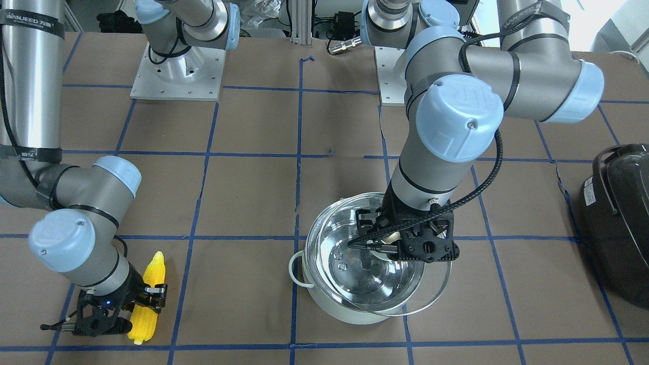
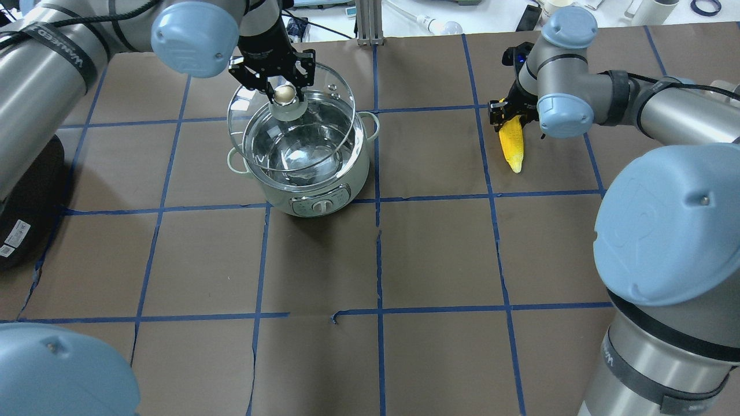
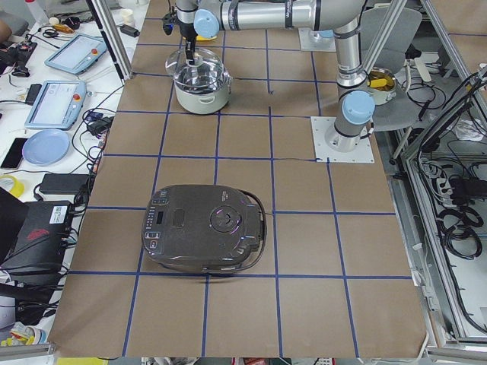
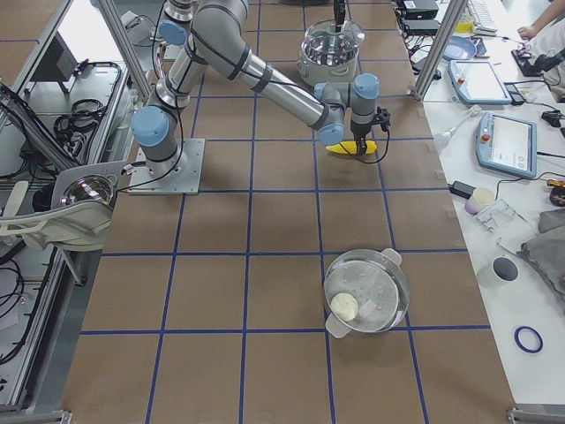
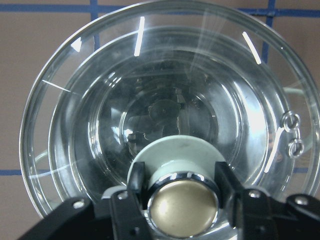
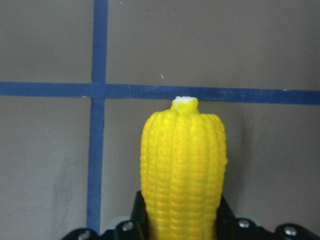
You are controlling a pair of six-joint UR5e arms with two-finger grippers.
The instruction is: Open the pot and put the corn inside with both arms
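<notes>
- Overhead exterior view: a black appliance [image 2: 23,196] stands well apart from the left gripper [image 2: 283,92], out to its left side and nearer to the robot.
- Another steel pot [image 4: 375,278], with something pale inside, stands well apart from the right gripper [image 2: 507,115], further out on that gripper's right.
- Both stand on the table [image 2: 439,248], which is covered with brown paper and a grid of blue tape [image 2: 378,254].
- The lid [image 2: 248,104] hangs under the left gripper and covers most of the mouth of the pot [image 2: 324,190], shifted a little off centre. I cannot tell whether its rim touches the pot.
- The left arm reaches over the pot with its wrist pointing straight down. Its black fingers [image 5: 136,185] are pressed on both sides of the knob [image 5: 184,202].
- The right arm is bent low, with its wrist close to the paper. Its jaws are closing around the middle of the corn [image 2: 511,144], and the tapered tip points away from the gripper, towards the robot. I cannot tell whether the corn touches the paper.
- The lid is clear glass and round, and its knob is shiny metal on a pale base.
- The pot is pale mint green outside and mirror steel inside, with small loop handles.
- The corn is bright yellow with bumpy rows of kernels.
</notes>
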